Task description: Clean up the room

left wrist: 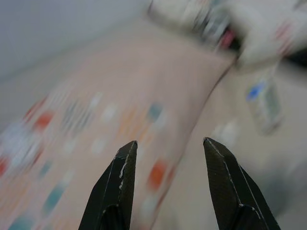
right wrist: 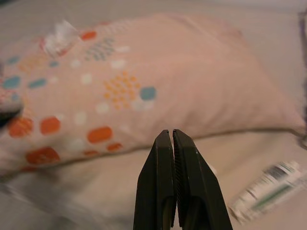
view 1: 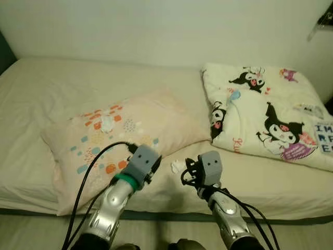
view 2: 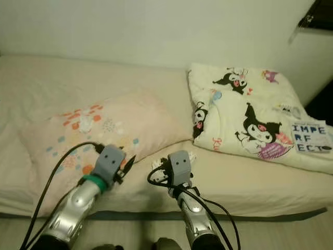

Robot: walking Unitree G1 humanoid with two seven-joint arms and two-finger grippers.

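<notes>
A pink pillow [view 1: 130,130] with coloured spots lies on the cream bed [view 1: 52,88]. A crumpled white tissue [view 1: 107,123] rests on the pillow. A small white tube [right wrist: 268,189] lies on the sheet by the pillow's near corner. My left gripper [left wrist: 169,146] is open above the pillow's near edge, with nothing between its fingers. My right gripper [right wrist: 171,133] is shut and empty. It hovers over the sheet just in front of the pillow, with the tube close beside it. Both arms reach in from the near side of the bed [view 1: 155,165].
A folded cream blanket [view 1: 265,114] printed with cartoon characters lies at the bed's right end. A pale wall runs behind the bed. The bed's front edge and a strip of floor [view 1: 31,229] are below my arms. A dark shelf corner [view 1: 325,18] juts in at top right.
</notes>
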